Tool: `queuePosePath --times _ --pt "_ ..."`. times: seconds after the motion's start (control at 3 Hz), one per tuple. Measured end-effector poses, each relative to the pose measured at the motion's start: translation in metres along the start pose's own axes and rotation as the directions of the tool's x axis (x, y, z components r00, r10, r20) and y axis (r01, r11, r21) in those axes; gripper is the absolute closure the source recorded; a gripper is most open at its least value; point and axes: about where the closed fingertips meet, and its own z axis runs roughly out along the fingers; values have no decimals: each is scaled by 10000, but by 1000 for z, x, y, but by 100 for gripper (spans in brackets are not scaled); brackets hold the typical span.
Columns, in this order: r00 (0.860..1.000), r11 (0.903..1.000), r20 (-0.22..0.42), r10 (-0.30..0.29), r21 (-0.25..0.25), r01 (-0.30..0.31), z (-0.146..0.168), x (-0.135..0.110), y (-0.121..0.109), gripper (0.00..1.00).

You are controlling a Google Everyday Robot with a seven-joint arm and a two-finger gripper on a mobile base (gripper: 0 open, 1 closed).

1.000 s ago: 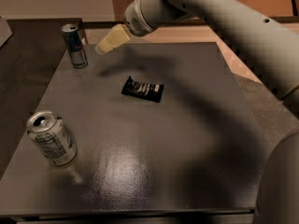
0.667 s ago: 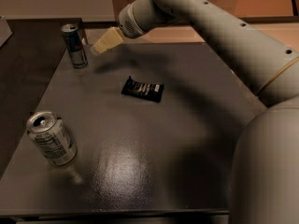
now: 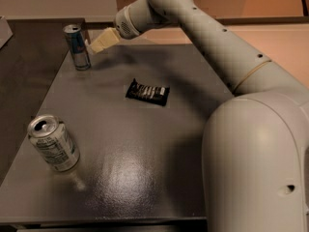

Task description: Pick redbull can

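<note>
The redbull can (image 3: 77, 47) is slim, blue and silver, and stands upright at the far left corner of the dark table (image 3: 145, 144). My gripper (image 3: 96, 44) with cream fingers hangs just to the right of the can, at about its upper half, very close to it. The arm reaches in from the right across the back of the table.
A wider silver-white can (image 3: 53, 143) with printed text stands near the front left edge. A black snack packet (image 3: 147, 92) lies flat in the middle of the table. My large arm link (image 3: 251, 144) fills the right side of the view.
My gripper has moved left towards the redbull can and now sits right beside it. The cans and the packet have not moved.
</note>
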Motion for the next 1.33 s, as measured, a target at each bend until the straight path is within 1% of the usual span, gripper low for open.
queuePosePath --times 0.33,0.67,1.0,1.33 --pt "9999 9992 70 -143 -361 146 16 -9 0 0" --pt "9992 9958 92 -392 -824 399 36 -18 12 0" --pt "9983 9928 142 -562 -1055 574 50 -23 21 0" --pt "9980 9897 201 -601 -1288 622 62 -25 28 0"
